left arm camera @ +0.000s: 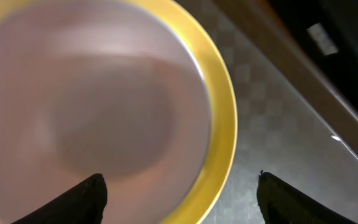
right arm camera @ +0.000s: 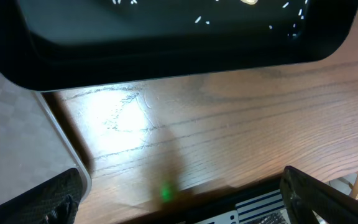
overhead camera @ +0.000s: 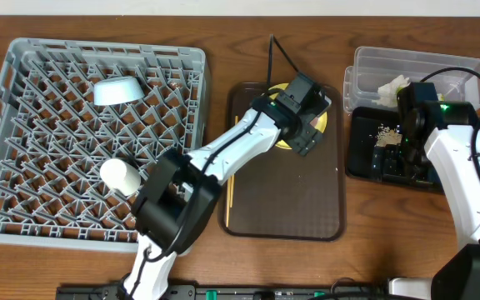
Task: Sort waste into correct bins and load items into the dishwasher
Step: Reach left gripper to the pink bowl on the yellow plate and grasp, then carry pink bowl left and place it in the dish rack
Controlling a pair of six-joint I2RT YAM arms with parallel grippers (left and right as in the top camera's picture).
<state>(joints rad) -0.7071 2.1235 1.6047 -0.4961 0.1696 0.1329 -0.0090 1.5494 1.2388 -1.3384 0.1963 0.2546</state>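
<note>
The round yellow plate point(overhead camera: 327, 123) lies on the brown serving tray point(overhead camera: 286, 200). My left gripper point(overhead camera: 305, 132) is open just above it; in the left wrist view its fingers point(left arm camera: 179, 199) straddle the plate's yellow rim point(left arm camera: 221, 124). Thin wooden chopsticks point(overhead camera: 232, 187) lie along the tray's left edge. The grey dish rack point(overhead camera: 23, 167) holds a light blue bowl point(overhead camera: 119, 90) and a small white cup point(overhead camera: 122, 177). My right gripper point(overhead camera: 400, 157) is open and empty over the black tray point(overhead camera: 361, 154), which holds crumbs point(overhead camera: 383, 131). White tissue point(overhead camera: 394, 85) lies in the clear tub point(overhead camera: 440, 62).
In the right wrist view my open fingers point(right arm camera: 179, 199) hang over bare wooden table point(right arm camera: 229, 124), with the black tray's front wall point(right arm camera: 166, 50) above and a corner of the brown tray point(right arm camera: 11, 124) at the left. My left arm's black cable point(overhead camera: 277, 58) loops up over the brown tray's back edge.
</note>
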